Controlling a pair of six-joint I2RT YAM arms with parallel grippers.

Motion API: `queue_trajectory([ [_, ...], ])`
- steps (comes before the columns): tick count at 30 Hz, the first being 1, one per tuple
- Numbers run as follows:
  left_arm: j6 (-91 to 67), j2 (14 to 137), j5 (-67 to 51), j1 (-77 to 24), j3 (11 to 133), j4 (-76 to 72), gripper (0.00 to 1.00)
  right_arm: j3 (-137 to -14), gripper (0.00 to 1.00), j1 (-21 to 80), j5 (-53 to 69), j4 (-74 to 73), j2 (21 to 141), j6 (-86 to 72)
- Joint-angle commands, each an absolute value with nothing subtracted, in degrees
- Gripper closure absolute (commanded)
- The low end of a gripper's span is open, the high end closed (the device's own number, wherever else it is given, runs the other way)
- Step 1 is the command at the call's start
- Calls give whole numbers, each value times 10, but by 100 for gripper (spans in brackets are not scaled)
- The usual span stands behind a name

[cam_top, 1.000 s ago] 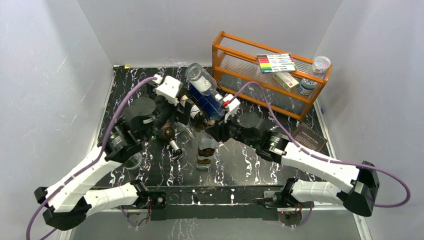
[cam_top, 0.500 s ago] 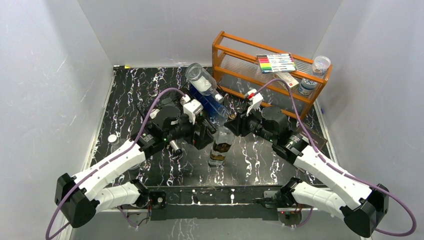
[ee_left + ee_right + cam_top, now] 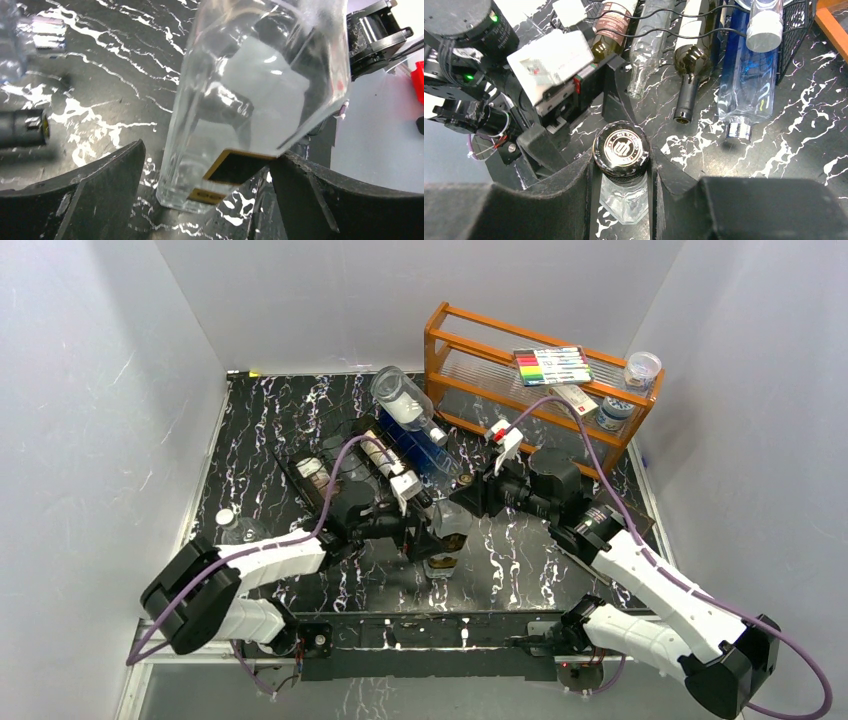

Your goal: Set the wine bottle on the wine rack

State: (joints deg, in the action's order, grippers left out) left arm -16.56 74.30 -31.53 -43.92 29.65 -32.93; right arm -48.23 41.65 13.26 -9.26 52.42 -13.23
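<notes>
The wine bottle (image 3: 445, 537) is clear glass with a black cap (image 3: 621, 148) and a black-and-gold label (image 3: 231, 169). It stands nearly upright, its base on the marble tabletop. My right gripper (image 3: 621, 172) is shut on its neck just under the cap. My left gripper (image 3: 210, 192) is open, one finger (image 3: 100, 190) on each side of the bottle's lower body, with a gap on the left. The black wire wine rack (image 3: 300, 472) lies behind, and several bottles rest in it, among them a blue bottle (image 3: 744, 85).
An orange wooden shelf (image 3: 470, 375) at the back right carries a marker pack (image 3: 552, 365) and small jars. A clear white-capped bottle (image 3: 402, 397) lies on top of the rack's bottles. A clear bottle with a white cap (image 3: 225, 517) lies at the left, a dark card (image 3: 620, 512) at the right.
My left arm has swung from the rack down to the bottle's lower body, jaws around it. My right gripper has carried the bottle a little to the right.
</notes>
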Motion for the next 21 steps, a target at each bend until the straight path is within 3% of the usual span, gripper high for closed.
queue_trajectory([
  [1, -101, 807, -276, -478, 298, -407, 10, -496, 100, 417, 179, 10, 491, -186],
  [9, -92, 854, -288, -489, 286, -442, 10, -495, 100, 415, 183, 8, 473, -190],
  [15, -83, 826, -277, -490, 253, -489, 20, -491, 100, 413, 178, 4, 470, -189],
  [17, -75, 818, -279, -490, 244, -500, 26, -490, 100, 414, 180, 6, 468, -190],
  [18, -70, 820, -285, -492, 237, -518, 40, -490, 100, 414, 182, 9, 466, -192],
  [21, -60, 820, -285, -492, 236, -531, 57, -490, 100, 413, 183, 6, 462, -194],
])
